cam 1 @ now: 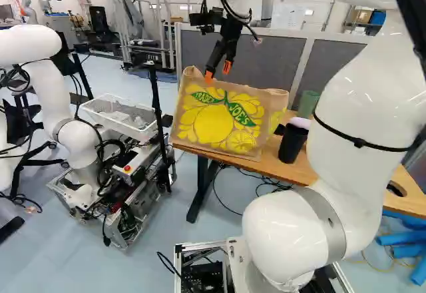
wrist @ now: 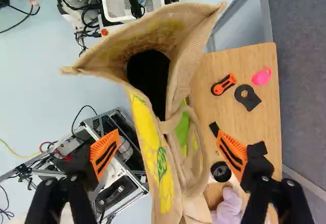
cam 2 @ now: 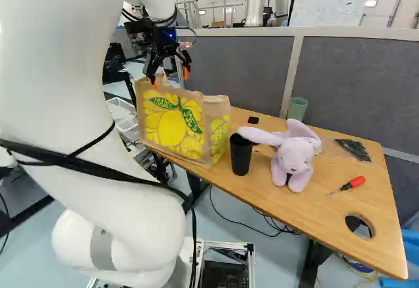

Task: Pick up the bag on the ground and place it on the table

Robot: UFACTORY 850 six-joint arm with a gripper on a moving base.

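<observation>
At the left of the left base view stands another robot (cam 1: 43, 93), with a white basket (cam 1: 126, 128) on the cart beside its arm. Next along, near the middle of that view, is the bag (cam 1: 213, 116) – upright on the left end of the wooden table (cam 2: 314, 213), by its front edge, with yellow lemons on its side. Above it hangs the gripper (cam 1: 218, 72), pointing down at the bag's top. The wrist view shows the gripper (wrist: 168, 154) wide open, its orange pads (wrist: 105, 154) well apart on either side of the bag, with a gap on each side – it has hold of nothing. The bag's mouth gapes ahead of the fingers.

Right of the bag in the right base view, a black cup (cam 2: 241, 154) stands just beside it. Then comes a pale purple plush toy (cam 2: 294, 160), one long ear stretched toward the cup, with a green cup (cam 2: 297, 108) behind it. Farther right lie a screwdriver (cam 2: 355, 182) with a red handle and a dark flat packet (cam 2: 354, 148), with a round hole in the table nearer the front.

In the wrist view, an orange-and-black tool (wrist: 223, 84), a black flat piece (wrist: 248, 98) and a small pink thing (wrist: 262, 76) lie on the table near the bag.
</observation>
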